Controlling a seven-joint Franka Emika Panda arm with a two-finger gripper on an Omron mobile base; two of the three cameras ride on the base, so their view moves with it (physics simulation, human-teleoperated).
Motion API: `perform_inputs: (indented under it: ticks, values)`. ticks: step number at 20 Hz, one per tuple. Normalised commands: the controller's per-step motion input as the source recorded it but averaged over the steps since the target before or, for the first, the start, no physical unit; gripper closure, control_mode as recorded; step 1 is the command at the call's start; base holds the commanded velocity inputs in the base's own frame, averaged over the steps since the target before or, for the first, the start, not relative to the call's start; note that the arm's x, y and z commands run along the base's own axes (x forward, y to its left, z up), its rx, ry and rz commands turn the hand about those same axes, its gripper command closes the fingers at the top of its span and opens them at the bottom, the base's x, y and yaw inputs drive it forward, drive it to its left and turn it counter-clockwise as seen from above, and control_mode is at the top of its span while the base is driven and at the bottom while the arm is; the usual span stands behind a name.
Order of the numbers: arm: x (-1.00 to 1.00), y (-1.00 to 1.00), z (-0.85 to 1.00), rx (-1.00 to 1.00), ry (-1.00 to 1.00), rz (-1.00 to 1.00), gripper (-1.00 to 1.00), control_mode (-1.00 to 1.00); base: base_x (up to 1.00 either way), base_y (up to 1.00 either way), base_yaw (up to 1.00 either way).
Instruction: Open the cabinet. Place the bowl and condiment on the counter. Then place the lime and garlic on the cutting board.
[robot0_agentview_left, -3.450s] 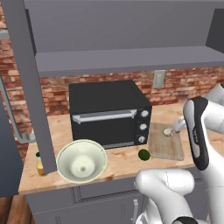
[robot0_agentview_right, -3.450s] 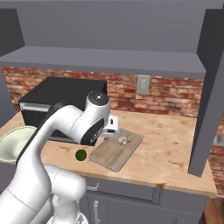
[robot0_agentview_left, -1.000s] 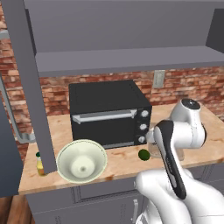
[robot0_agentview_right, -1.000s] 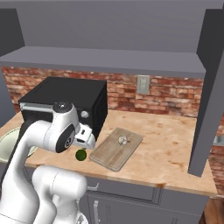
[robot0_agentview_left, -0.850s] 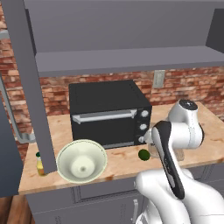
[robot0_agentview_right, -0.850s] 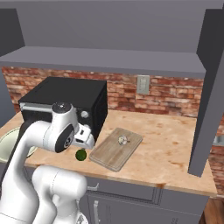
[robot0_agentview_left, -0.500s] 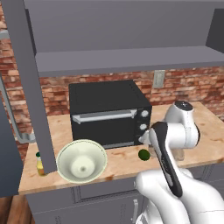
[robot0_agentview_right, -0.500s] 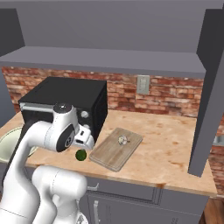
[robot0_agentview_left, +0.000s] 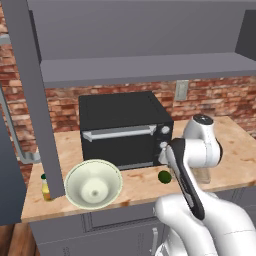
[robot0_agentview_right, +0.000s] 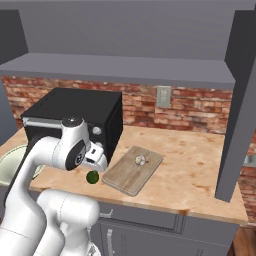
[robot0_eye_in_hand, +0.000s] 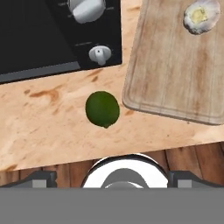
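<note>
Two things of your task are already down on the counter (robot0_agentview_left: 70, 142): the bowl (robot0_agentview_left: 93, 183) sits near the front edge, in front of the black oven's left part, and the condiment (robot0_agentview_left: 45, 187) stands just beside the bowl on its left, partly behind the open grey cabinet (robot0_agentview_left: 30, 85) door. The garlic (robot0_agentview_right: 140, 160) lies on the cutting board (robot0_agentview_right: 132, 170), toward its far end. The lime (robot0_eye_in_hand: 102, 109) rests on the counter just beside the board's near corner, in front of the oven's knobs, not on the board. In the hand view you look down on the lime from above. The jaws stand wide apart and hold nothing.
</note>
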Motion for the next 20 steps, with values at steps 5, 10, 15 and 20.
perform_inputs:
  ticks: [5, 10, 15, 20]
  values:
    - [0.03, 0.04, -0.11, 0.0, -0.03, -0.03, -1.0, -1.0, 0.0, 0.0, 0.0]
    - [0.0, 0.0, -0.23, 0.0, -0.01, -0.09, -1.0, -1.0, 0.0, 0.0, 0.0]
    - [0.0, 0.0, -0.04, 0.01, -0.02, -0.09, -1.0, -1.0, 0.0, 0.0, 0.0]
    - [0.0, 0.0, -0.03, 0.03, -0.02, -0.05, -1.0, -1.0, 0.0, 0.0, 0.0]
